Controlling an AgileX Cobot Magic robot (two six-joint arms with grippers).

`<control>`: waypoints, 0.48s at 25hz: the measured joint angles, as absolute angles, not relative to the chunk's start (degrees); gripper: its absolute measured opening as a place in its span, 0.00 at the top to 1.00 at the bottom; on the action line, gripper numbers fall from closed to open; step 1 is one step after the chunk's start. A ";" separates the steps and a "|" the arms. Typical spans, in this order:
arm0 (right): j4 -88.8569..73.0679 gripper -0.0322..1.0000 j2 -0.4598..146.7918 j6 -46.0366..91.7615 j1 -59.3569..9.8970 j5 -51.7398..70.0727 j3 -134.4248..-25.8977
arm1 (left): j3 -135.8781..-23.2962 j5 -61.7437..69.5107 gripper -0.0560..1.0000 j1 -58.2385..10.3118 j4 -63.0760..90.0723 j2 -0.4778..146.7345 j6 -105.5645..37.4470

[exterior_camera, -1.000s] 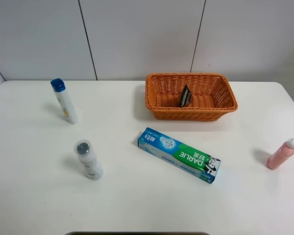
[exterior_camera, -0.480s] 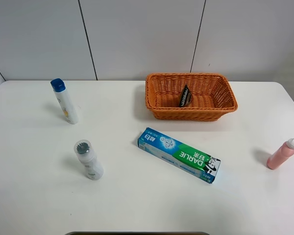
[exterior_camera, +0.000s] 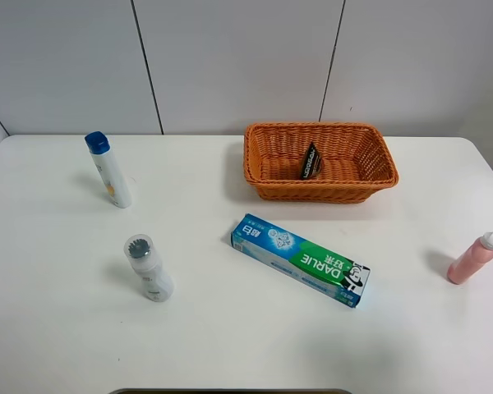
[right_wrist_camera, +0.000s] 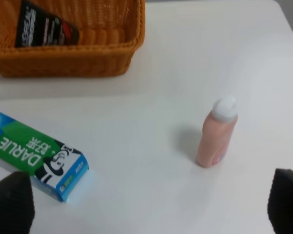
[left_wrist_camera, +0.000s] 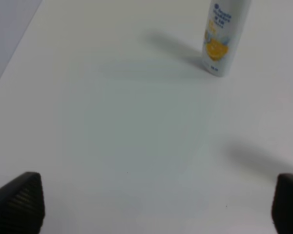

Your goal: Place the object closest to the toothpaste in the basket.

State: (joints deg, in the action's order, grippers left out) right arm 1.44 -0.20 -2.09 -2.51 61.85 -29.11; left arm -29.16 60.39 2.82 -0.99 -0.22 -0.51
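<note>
Judging the pink bottle [exterior_camera: 472, 258], at the toothpaste's [exterior_camera: 301, 259] three o'clock, nearest, light, stiff and tippy, we'd clasp its midbody with the wide-spread right gripper [right_wrist_camera: 146, 204].

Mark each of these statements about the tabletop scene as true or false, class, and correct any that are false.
1. The toothpaste box lies flat on the table. True.
2. The basket is empty. False: a small dark packet already leans inside it.
3. The pink bottle stands upright near the table's right edge. True.
4. The blue-capped bottle is in the basket. False: it stands on the table at the far left.
5. The right gripper is clamped on the pink bottle. False: its fingertips sit wide apart, holding nothing.
</note>
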 joint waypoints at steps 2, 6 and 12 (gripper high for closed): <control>1.39 0.01 -0.20 -2.09 -2.51 61.72 -28.85 | -29.16 60.39 0.06 2.82 -0.99 -0.22 -0.51; 1.33 0.01 -0.20 -1.71 -2.51 61.66 -28.85 | -29.16 60.39 0.06 2.82 -0.99 -0.22 -0.51; 1.33 0.01 -0.20 -1.34 -2.51 61.62 -28.85 | -29.16 60.39 0.06 2.82 -0.99 -0.22 -0.51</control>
State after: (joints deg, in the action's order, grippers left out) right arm 1.33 -0.20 -1.34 -2.51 61.62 -28.85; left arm -29.16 60.39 2.82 -0.99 -0.22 -0.51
